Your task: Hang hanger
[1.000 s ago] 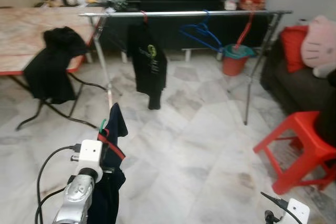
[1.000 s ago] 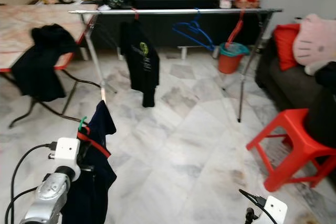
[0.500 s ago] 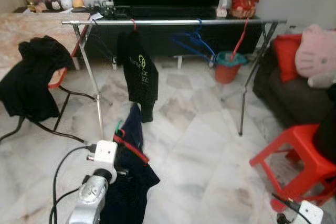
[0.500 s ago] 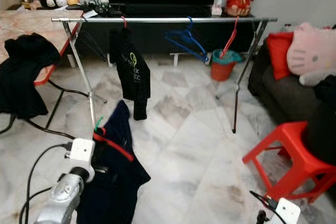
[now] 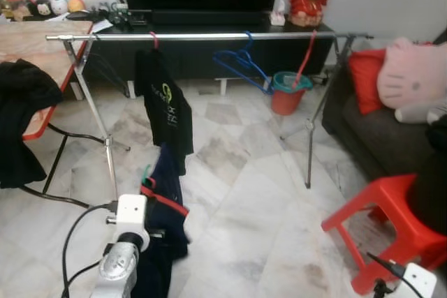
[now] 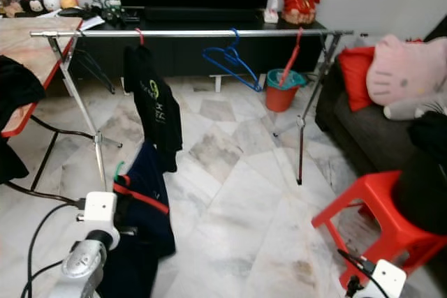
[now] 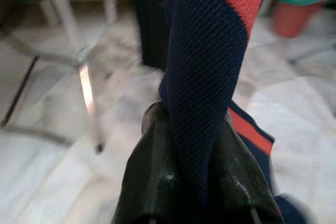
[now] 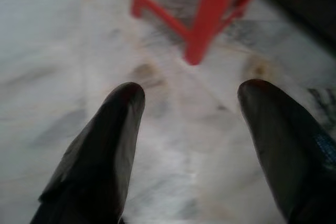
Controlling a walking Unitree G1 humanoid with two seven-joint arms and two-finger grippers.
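**Garment on hanger held before a clothes rail**

At near left, the left gripper pinches a ribbed navy knit garment with a red stripe, carried on a hanger whose green hook shows above the cloth. Farther back, a tubular metal clothes rail spans the room over glossy marble-pattern floor tiles; it bears a black shirt with an unreadable yellow-green logo, an empty blue hanger, and a red one. At right stands a red plastic stool. The right gripper, fingers spread, hangs above the floor.
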